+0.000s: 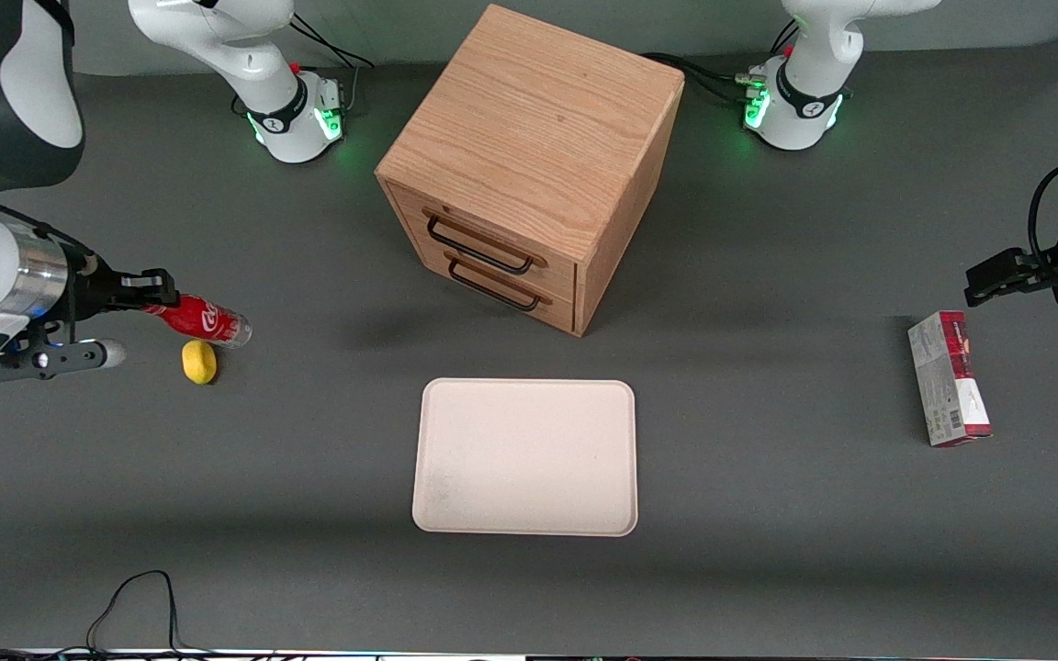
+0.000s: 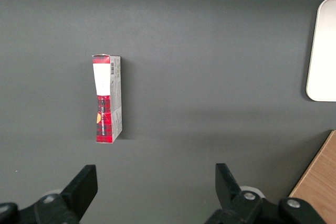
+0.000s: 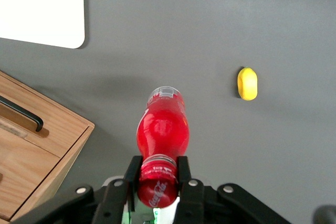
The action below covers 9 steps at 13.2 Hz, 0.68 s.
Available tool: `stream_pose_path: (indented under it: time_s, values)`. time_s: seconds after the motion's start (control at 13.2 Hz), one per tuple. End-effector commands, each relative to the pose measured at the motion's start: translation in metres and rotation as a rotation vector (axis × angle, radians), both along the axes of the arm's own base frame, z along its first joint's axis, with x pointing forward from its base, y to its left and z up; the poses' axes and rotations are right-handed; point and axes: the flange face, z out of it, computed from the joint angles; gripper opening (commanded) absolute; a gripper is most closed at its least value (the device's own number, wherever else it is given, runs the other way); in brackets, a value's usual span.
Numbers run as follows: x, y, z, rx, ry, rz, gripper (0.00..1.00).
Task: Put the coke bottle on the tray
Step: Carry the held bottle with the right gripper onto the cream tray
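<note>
Two pincer fingers (image 3: 183, 167) pinch coke bottle (image 1: 203, 320) at cap end. Pincer (image 1: 154, 292) holds bottle hanging near vertical, lifted off tabletop (image 1: 768, 514), clear base pointing away from pincer. Yellow lemon-like thing (image 1: 199, 362) on tabletop just below bottle base, nearer front camera. Tray (image 1: 525, 456) well apart from pincer, toward table middle, bare. Wooden drawer cabinet (image 1: 529, 165) above tray in front view. Red-and-white carton (image 1: 949, 390) far off, toward parked arm's end.

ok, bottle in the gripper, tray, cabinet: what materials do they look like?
Coke bottle, held by its cap end in the gripper: glossy clear plastic, going by highlights and the see-through base. Tray: matte cream, probably plastic or pulp fibre. Cabinet: wood grain, possibly veneer; dark handles look like metal.
</note>
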Motion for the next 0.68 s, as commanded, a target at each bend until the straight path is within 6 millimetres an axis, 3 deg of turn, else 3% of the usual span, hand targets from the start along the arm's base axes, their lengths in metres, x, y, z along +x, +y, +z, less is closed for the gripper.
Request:
stream_pose_path:
  time_s: [0.0,0.23,0.46,0.61]
  values:
    - [0.017,0.003,-0.005,0.000,0.017,-0.024,0.00]
    - [0.039,0.017,-0.025,-0.008,0.008,-0.064,0.00]
    - [0.080,0.089,-0.084,0.026,-0.048,-0.195,0.00]
    - [0.098,0.144,-0.112,0.062,-0.163,-0.264,0.00]
